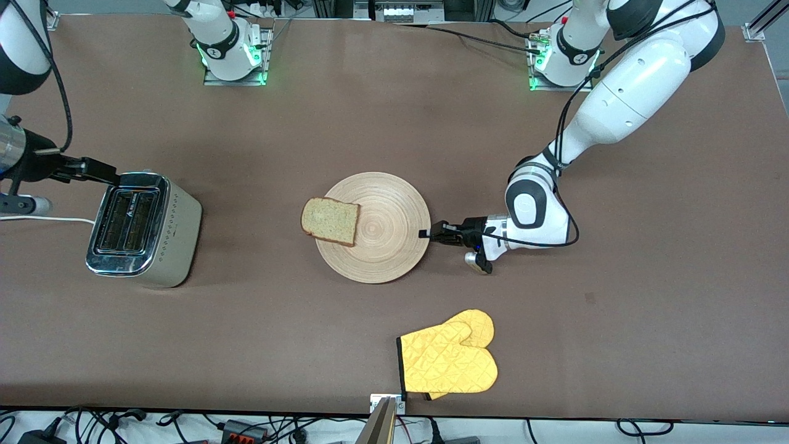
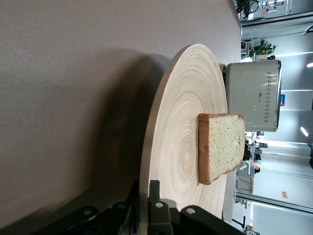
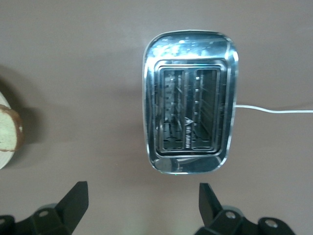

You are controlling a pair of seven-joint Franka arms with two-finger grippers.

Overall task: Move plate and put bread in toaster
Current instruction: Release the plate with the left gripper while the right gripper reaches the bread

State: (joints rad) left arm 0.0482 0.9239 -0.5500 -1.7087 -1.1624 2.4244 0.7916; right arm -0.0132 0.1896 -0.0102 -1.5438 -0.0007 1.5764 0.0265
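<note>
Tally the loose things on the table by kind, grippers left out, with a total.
Plate: 1
Bread: 1
Toaster: 1
Oven mitts: 2, stacked
Total: 5

You can read no lettering here. The toaster (image 3: 190,102) bears a small triangular mark and a line of print between its slots, too small to make out.

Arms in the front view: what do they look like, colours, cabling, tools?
Both arms are glossy white with black joint bands and loose black cables; green lights glow at their bases. The left tool is black with slim fingers; the right tool is black too, on a metallic wrist.
</note>
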